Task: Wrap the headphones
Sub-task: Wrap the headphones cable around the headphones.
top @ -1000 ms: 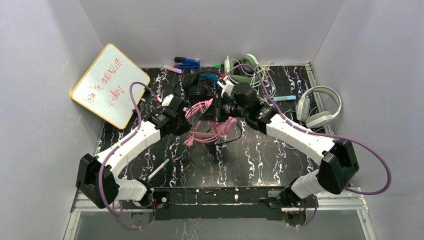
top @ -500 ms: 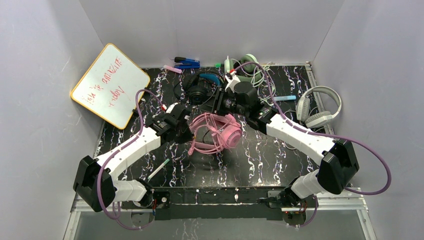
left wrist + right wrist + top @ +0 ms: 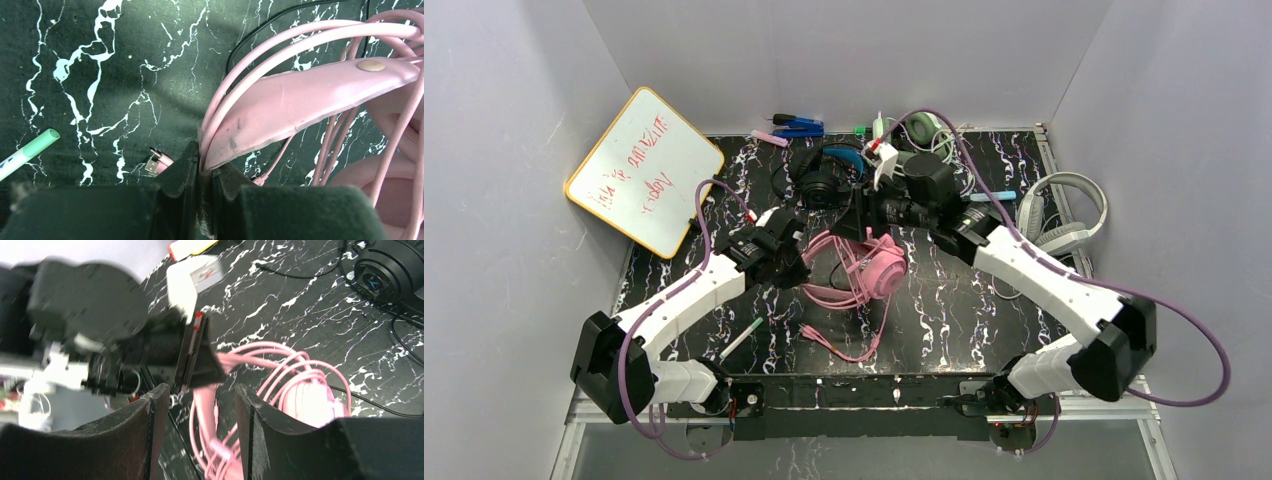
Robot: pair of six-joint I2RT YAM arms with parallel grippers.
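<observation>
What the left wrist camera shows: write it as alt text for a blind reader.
The left claw is shut on the band of the pink headphones, their pink cord looped alongside, above a black marbled table. A green pen lies at the left edge.

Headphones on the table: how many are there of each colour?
Pink headphones: 1
Black-and-blue headphones: 1
White-grey headphones: 1
Pale green headphones, partly hidden: 1
Total: 4
</observation>
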